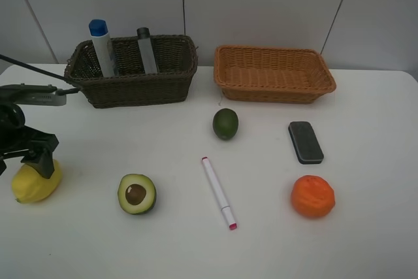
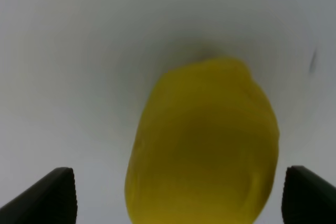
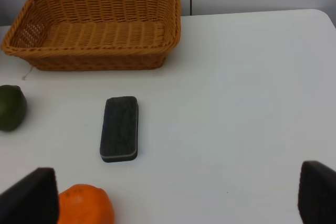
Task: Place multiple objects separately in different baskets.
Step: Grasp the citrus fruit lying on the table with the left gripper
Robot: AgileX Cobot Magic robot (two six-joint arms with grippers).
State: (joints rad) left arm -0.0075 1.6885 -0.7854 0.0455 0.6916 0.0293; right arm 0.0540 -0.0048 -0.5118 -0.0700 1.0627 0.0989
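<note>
My left gripper is open and hangs low over the lemon at the table's left edge. In the left wrist view the lemon lies between the spread fingers without touching them. My right gripper is open and empty; it is out of the exterior view. The dark brown basket holds the white bottle with blue cap and the grey bottle with black cap, both upright. The orange-tan basket is empty. The lime, eraser, orange, marker and halved avocado lie on the table.
The right wrist view shows the tan basket, eraser, orange and lime on the white table. A grey wall stands behind the baskets. A black cable runs past the dark basket's left end.
</note>
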